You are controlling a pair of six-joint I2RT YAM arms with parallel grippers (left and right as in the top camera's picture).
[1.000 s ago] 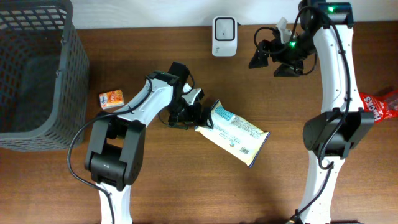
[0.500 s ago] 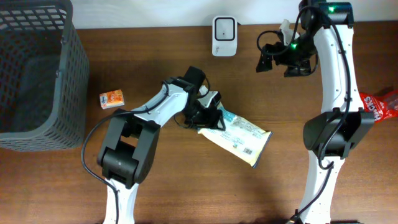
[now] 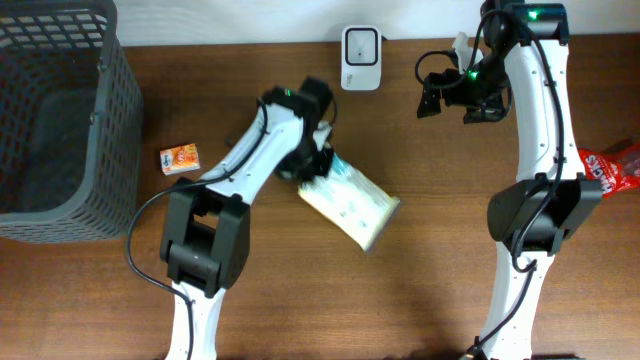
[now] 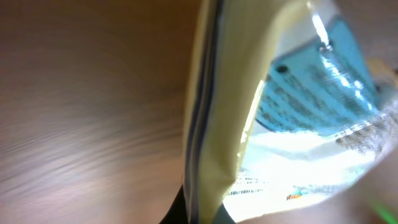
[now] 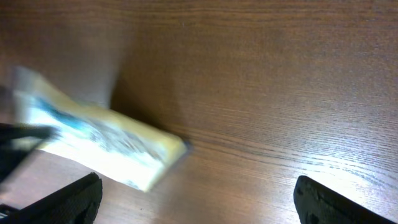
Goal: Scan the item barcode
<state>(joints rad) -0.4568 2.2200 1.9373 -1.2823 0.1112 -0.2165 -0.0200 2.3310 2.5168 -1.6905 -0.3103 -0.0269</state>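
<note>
- Clamping now: left claw (image 3: 320, 166), apart a second ago, is gripping the pouch (image 3: 352, 205) by its top seam.
- Pouch is trailing from the claw toward lower right, blurred, seemingly lifting off the desk (image 3: 450, 260); pickup is looking done.
- Scanner (image 3: 360, 45) is waiting near, just beyond the claw.
- Right claw (image 3: 452, 104) is idling, spread apart.

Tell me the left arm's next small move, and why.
Probably lift the snack packet and flip it over to the right. The left gripper is shut on the packet's edge, and the scanner stands well clear of it.
</note>
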